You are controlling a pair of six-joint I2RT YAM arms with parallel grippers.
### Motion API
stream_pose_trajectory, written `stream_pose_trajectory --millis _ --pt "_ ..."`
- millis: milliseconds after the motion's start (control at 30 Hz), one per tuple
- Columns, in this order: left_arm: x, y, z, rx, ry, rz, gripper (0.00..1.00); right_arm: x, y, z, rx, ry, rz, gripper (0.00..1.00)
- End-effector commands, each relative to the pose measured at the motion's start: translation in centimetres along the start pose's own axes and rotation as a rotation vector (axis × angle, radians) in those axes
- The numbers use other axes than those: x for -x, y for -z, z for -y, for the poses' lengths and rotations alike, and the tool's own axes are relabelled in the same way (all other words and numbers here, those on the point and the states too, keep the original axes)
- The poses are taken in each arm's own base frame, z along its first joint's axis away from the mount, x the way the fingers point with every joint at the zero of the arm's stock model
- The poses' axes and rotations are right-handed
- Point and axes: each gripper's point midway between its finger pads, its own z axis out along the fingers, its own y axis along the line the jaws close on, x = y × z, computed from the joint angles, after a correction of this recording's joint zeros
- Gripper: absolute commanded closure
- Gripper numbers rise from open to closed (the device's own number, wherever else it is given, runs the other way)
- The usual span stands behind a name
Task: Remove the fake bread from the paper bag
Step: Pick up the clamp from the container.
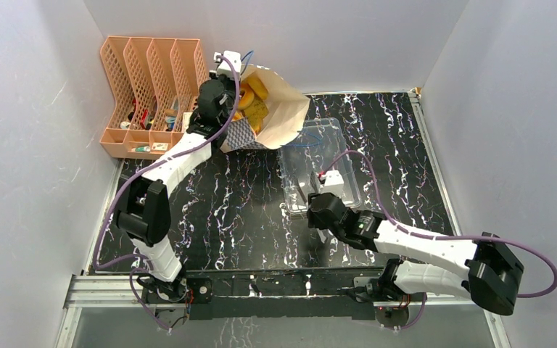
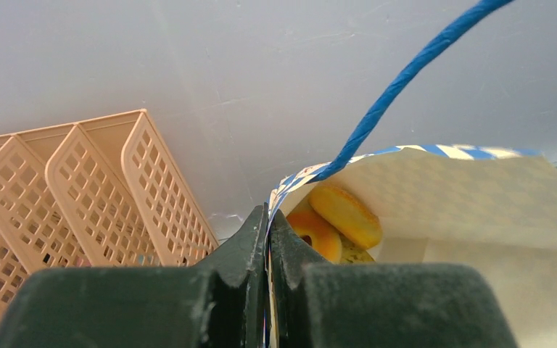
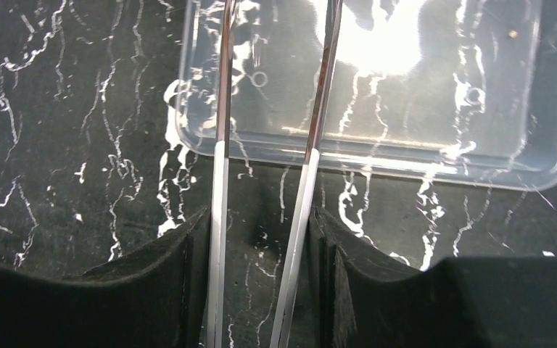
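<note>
The paper bag [image 1: 284, 109] lies tilted at the back of the table with its mouth open upward. Fake bread [image 1: 252, 98] shows inside it: an orange ring [image 2: 315, 233], a golden loaf [image 2: 344, 214] over it and a yellow piece behind. My left gripper [image 2: 267, 217] is shut on the bag's checkered rim [image 1: 236, 76]; a blue cord handle [image 2: 399, 83] rises from the rim. My right gripper [image 3: 260, 217] sits low at the tray's near edge [image 1: 312, 196], shut on thin metal tongs [image 3: 221, 167] whose two arms press against its fingers and reach over the tray.
A clear plastic tray [image 3: 377, 156] lies on the black marbled table right of the bag [image 1: 348, 145]. A peach mesh file organizer [image 1: 152, 80] stands at the back left, close beside the left gripper [image 2: 80, 196]. Grey walls close in the back and both sides.
</note>
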Motion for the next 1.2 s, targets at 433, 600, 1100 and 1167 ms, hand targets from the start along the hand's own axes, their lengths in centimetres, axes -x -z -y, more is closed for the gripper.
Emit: stream_pose_trajectory --millis 433,600,1100,1167 --pt "5.3 4.1 -2.1 -0.003 0.085 0.132 1.00 6.3 3.2 4.5 -0.233 -0.190 0.272 0.66" --pt "5.1 4.5 -1.6 -0.026 0.090 0.123 1.00 8.6 4.4 5.0 -0.258 -0.216 0.349 0.66" --pt "3.9 6.0 2.2 -0.126 0.058 0.093 1.00 17.2 9.0 2.7 -0.182 -0.224 0.516 0.67" --pt "4.0 6.2 2.6 -0.136 0.057 0.093 1.00 17.8 9.4 2.2 -0.158 -0.209 0.518 0.68"
